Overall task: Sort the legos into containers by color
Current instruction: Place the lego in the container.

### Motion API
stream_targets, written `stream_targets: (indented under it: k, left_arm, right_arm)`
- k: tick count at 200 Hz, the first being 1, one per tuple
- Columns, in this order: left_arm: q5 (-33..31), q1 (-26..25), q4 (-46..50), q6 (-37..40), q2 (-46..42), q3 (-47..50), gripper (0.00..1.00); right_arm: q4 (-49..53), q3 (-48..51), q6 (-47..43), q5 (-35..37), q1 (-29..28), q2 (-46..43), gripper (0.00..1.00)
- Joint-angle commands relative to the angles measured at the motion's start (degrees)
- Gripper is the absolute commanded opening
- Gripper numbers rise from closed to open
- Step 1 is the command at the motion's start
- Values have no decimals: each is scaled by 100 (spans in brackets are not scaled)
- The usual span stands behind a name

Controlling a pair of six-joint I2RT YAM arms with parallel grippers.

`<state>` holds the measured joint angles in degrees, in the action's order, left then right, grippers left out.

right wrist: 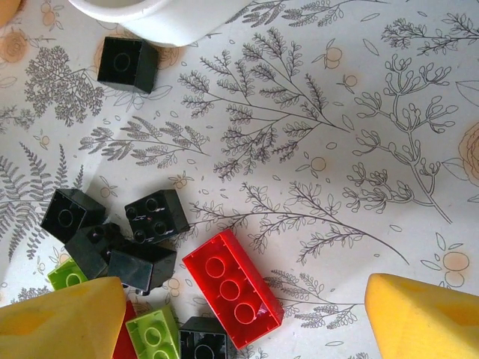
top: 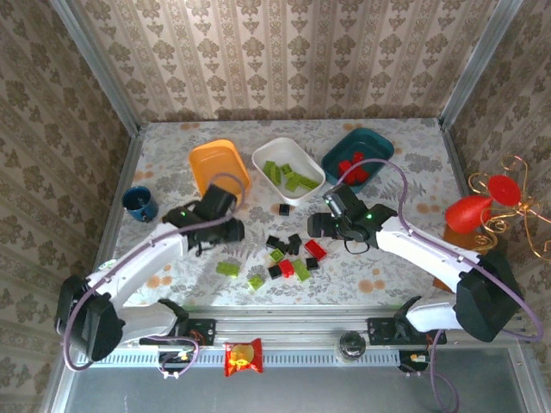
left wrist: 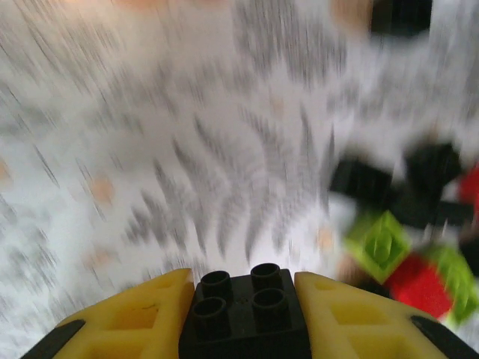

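Observation:
My left gripper (left wrist: 243,299) is shut on a black four-stud lego (left wrist: 243,310) between its yellow fingers (left wrist: 135,321); the table behind it is blurred. It sits left of the lego pile (top: 288,254), below the orange container (top: 219,165). My right gripper (right wrist: 243,288) stands open over an upturned red lego (right wrist: 232,288), with black legos (right wrist: 153,217) and a lime one (right wrist: 153,333) to the left. The white container (top: 287,169) holds lime legos. In the teal container (top: 357,157) are red ones. My right gripper (top: 317,225) hovers at the pile's upper right edge.
Two lime legos (top: 228,268) lie apart, left of the pile, and a lone black one (top: 283,209) sits below the white tub. A dark blue cup (top: 139,203) stands at the left. A red ornament on a gold wire stand (top: 472,212) is at the right. Patterned walls enclose the table.

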<state>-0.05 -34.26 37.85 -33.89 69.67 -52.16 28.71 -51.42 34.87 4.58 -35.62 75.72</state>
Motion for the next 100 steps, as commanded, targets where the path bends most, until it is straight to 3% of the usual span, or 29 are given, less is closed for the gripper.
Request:
stream_targets:
  k: [1,41,63,89,100]
  left_arm:
    - [-227,620,-917,613,549,-661,31]
    - [-603,1241,-1262,1018,2240,-2168,30]
    - [-453,1534,-1220,1002,3122,-2755,30]
    - [-409,1618,-1071,1008,3820,-3305,30]
    - [-382,1616,-1042,991,3958,-3455,36]
  right_arm:
    - [82,93,107,175,20,-103,85]
    - [57,178,142,142,20,-134,85]
    - [-15,268,144,74,20,-171,85]
    - [-36,347,136,-6,15,-210,85]
    - [-91,382,110,-120,11,-222,86]
